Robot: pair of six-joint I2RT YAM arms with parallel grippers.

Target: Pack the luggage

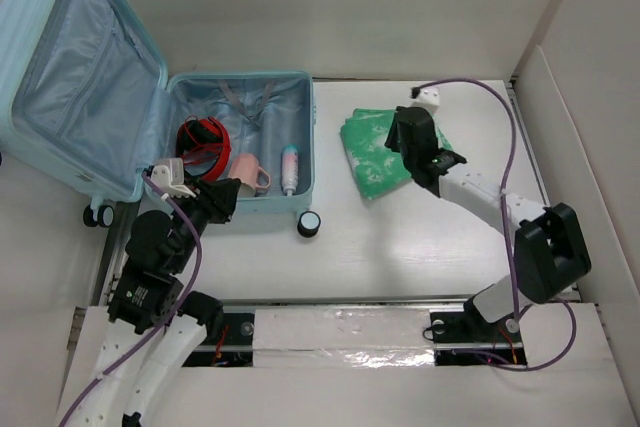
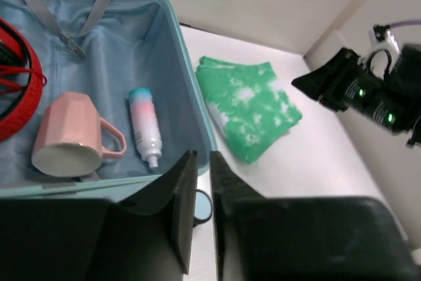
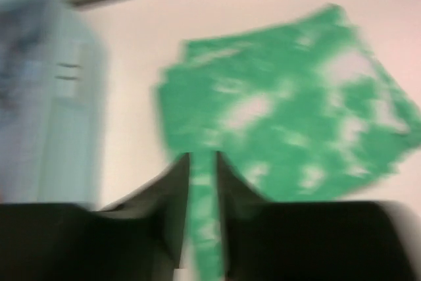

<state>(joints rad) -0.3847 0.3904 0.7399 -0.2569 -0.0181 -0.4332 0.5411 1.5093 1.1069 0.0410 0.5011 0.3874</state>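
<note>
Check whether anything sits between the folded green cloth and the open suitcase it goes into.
Nothing visible lies on the bare white table strip between the folded green-and-white tie-dye cloth and the pale aqua hard-shell suitcase. Only its own wall facing the cloth must be cleared.

Ribbed hard-plastic luggage cloth-lined, soft green cloth, glossy pink mug

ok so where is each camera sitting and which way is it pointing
Top external: fixed above and behind the bases, looking down on the table, open luggage and green cloth; left arm and right arm both show.
Left wrist: at the luggage's near edge, facing across it toward the cloth and right arm; left gripper at the bottom.
Right wrist: low over the cloth, blurred, luggage at left; right gripper at the bottom.
Shared: all three see luggage and cloth.
</note>
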